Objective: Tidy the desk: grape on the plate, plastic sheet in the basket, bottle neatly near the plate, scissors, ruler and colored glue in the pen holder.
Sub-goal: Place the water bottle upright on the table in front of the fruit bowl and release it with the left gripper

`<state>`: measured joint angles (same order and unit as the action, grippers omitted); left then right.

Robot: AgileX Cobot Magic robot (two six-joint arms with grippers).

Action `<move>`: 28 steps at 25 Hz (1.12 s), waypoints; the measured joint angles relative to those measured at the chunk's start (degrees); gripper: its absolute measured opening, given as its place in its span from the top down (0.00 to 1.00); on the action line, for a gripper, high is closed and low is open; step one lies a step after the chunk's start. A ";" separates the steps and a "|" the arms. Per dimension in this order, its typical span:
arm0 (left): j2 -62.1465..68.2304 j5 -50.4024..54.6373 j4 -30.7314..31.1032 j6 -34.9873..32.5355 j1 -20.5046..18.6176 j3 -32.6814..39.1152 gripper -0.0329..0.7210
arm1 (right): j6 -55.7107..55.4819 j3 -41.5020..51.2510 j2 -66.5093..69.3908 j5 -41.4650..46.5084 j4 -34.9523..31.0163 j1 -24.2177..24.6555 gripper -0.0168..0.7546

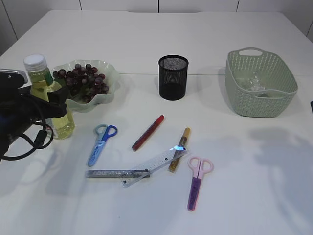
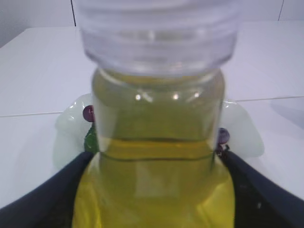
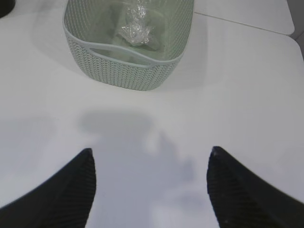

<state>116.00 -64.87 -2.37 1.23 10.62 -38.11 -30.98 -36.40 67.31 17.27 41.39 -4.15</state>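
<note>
At the left edge of the exterior frame the left hand (image 1: 51, 105) sits around the bottle (image 1: 49, 98), which stands upright just beside the plate (image 1: 108, 73) of grapes (image 1: 83, 81). In the left wrist view its fingers (image 2: 42, 194) flank the bottle's upper body; whether they press it or stand clear I cannot tell. The bottle step looks in hand. The plastic sheet (image 3: 137, 26) lies in the basket (image 3: 123, 71); the right hand (image 3: 151, 187) hangs spread and empty. Next, I judge, comes backing off without tipping the bottle, then the blue scissors (image 1: 101, 143) toward the pen holder (image 1: 173, 77).
</note>
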 joint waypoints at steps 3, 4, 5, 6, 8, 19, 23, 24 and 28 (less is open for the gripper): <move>-1.50 -0.10 0.00 0.00 0.00 1.56 0.18 | 0.00 0.00 0.00 0.00 0.00 0.00 0.25; -1.96 -0.10 0.00 0.00 0.00 1.97 0.18 | 0.00 0.00 0.00 0.00 0.00 0.00 0.25; -2.49 -0.10 0.00 0.00 0.00 2.21 0.18 | 0.00 0.00 0.00 0.00 0.00 0.00 0.25; -2.97 -0.10 0.00 0.00 0.00 2.32 0.18 | 0.00 0.00 0.00 0.00 0.00 0.00 0.25; -3.73 -0.23 0.11 0.00 0.00 2.32 0.18 | 0.00 0.00 0.00 0.00 0.00 0.00 0.25; -5.72 -0.46 1.39 0.00 0.00 2.32 0.18 | 0.00 0.00 0.00 0.94 4.33 0.00 0.25; -7.26 -0.46 1.55 -0.23 0.00 2.32 0.18 | 0.00 0.00 0.00 1.30 5.16 0.00 0.25; -7.61 -0.46 1.55 -0.23 0.00 2.40 0.18 | 0.00 0.00 0.00 1.43 5.16 0.00 0.25; -9.35 -0.46 1.55 -1.23 0.00 2.40 0.19 | 0.00 0.00 0.00 2.40 5.38 0.00 0.25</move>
<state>106.65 -65.34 -0.82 0.00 10.62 -35.71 -30.98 -36.40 67.31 19.67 46.77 -4.15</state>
